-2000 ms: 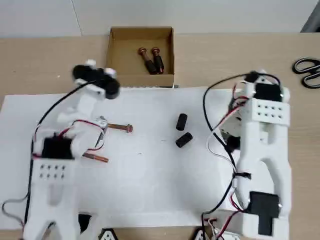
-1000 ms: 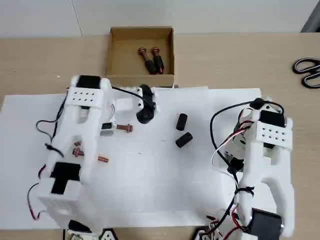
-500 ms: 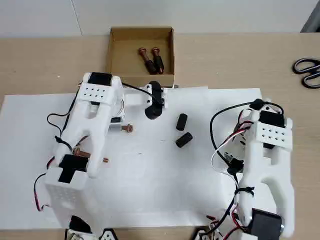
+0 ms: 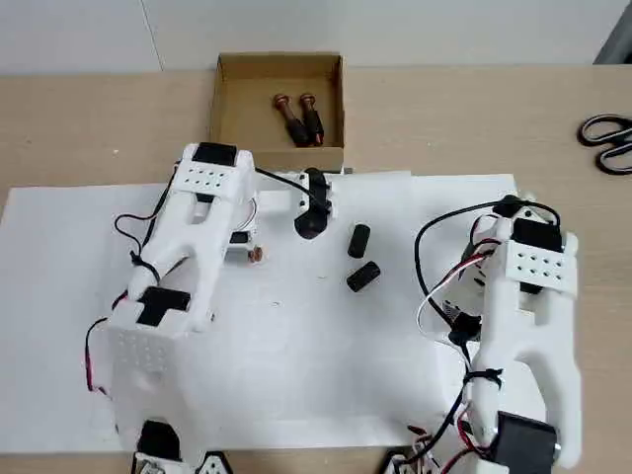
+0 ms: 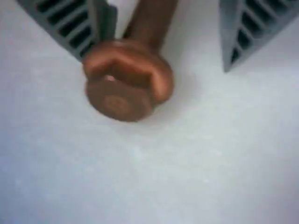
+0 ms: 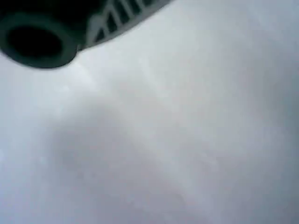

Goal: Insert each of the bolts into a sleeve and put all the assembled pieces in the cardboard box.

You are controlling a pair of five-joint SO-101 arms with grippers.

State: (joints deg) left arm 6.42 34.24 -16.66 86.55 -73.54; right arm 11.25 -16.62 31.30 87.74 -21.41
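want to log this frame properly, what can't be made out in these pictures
Bolt: left wrist view, shaft runs off the frame edge; high view, the left arm covers all but its head.
Sleeve: right wrist view, blurred and cut by the edge; whether it is gripped cannot be told.
Two pieces in the cardboard box: high view, too small to judge how deep the bolts sit.

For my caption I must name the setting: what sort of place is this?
Probably a robotics lab bench or workshop: a white left arm and right arm stand on a wooden table, with a cardboard box and scissors.
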